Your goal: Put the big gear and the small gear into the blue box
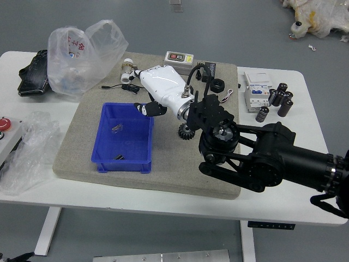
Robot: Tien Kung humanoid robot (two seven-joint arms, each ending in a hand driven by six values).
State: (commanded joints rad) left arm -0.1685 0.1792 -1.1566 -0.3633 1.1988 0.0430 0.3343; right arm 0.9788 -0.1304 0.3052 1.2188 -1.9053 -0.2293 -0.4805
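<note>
Gear [186, 132], black and toothed, lay on the gray mat [169, 177], right of the blue box [122, 168]. Left of it and farther off, the white-covered right hand [162, 89] hovered over the mat, fingers extended leftward, thumb splayed apart toward the box. A small dark piece [119, 158] sat in the box's near part. The left arm [20, 257] barely showed at the near left corner.

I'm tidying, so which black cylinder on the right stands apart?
The black cylinder at the white box's near right corner; the others cluster together farther right.
</note>
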